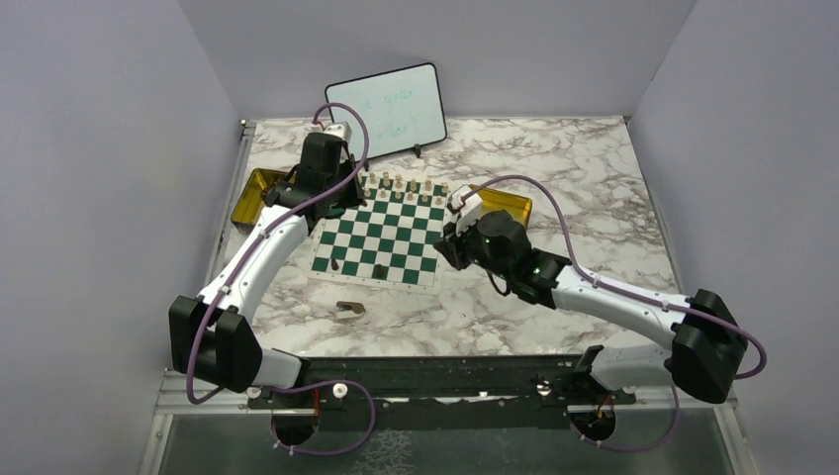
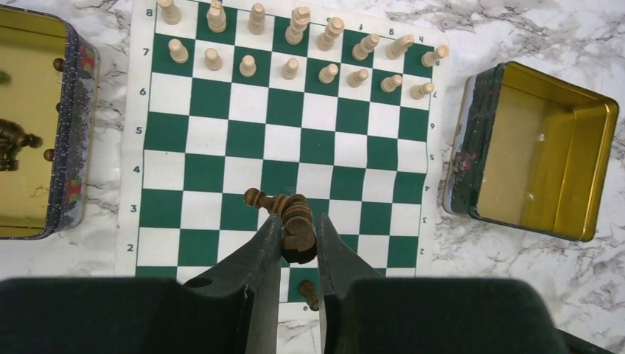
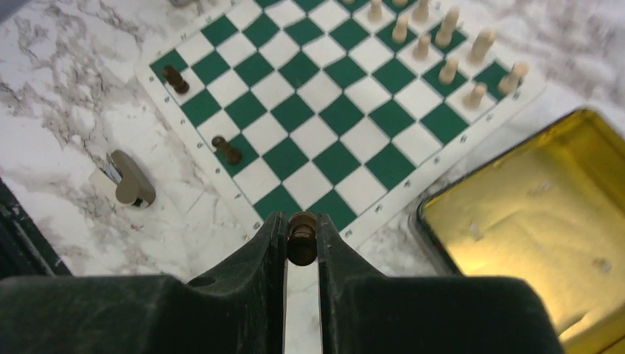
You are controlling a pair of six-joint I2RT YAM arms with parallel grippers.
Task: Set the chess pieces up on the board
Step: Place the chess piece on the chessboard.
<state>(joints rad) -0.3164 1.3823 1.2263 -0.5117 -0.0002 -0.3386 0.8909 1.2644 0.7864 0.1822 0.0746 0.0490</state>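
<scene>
The green and white board (image 1: pixel 388 230) lies mid-table. Tan chess pieces (image 2: pixel 287 68) fill its two far rows. Two dark pieces (image 3: pixel 226 149) (image 3: pixel 175 78) stand on its near rows. My left gripper (image 2: pixel 298 237) hangs high over the board's far left part (image 1: pixel 336 193). It is shut on a ribbed dark brown piece (image 2: pixel 298 221). A second dark piece (image 2: pixel 259 199) sticks out left at the fingertips. My right gripper (image 3: pixel 302 240) is at the board's right edge (image 1: pixel 445 245), shut on a small dark brown piece (image 3: pixel 302 234).
A gold tin (image 2: pixel 29 133) left of the board holds dark pieces. An empty gold tin (image 2: pixel 545 147) sits to its right. A brownish-grey stapler-like object lies in front of the board. A whiteboard (image 1: pixel 386 109) stands at the back.
</scene>
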